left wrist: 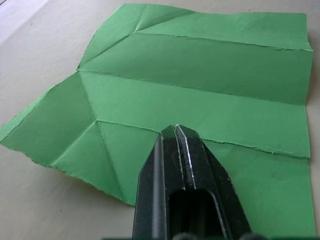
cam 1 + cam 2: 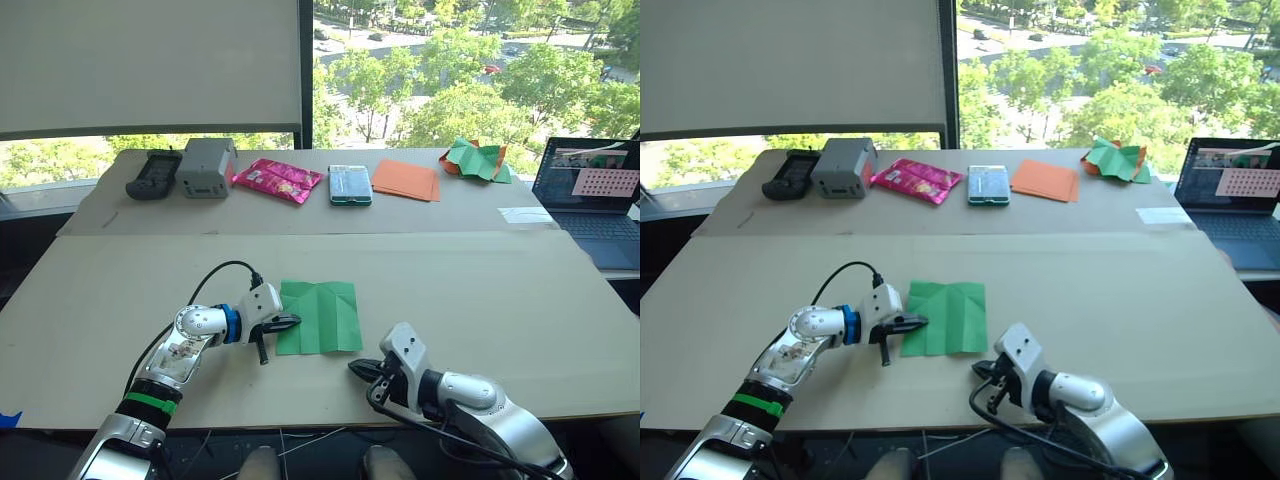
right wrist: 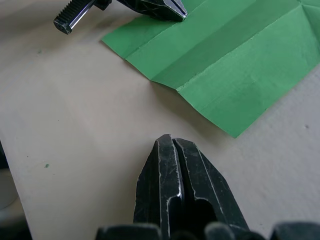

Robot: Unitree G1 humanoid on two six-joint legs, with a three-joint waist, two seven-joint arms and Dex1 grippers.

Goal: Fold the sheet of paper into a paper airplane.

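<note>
The sheet of paper (image 2: 320, 315) is bright green and lies spread flat on the cardboard-covered table (image 2: 500, 290). It has lengthwise creases and diagonal creases at its far end. No paper airplane is in view. My left gripper (image 2: 293, 321) is shut, and its tips (image 1: 175, 131) rest on top of the sheet near its left edge, with nothing between the fingers. My right gripper (image 2: 355, 367) is shut too. It hovers just off the sheet's near right corner, apart from the paper (image 3: 225, 55).
Along the far edge stand a black device (image 2: 153, 173), a grey box (image 2: 207, 166), a pink packet (image 2: 279, 180), a small teal box (image 2: 350, 184), flat orange sheets (image 2: 406, 179) and a crumpled green-and-orange heap (image 2: 477, 159). An open laptop (image 2: 597, 195) is at the right.
</note>
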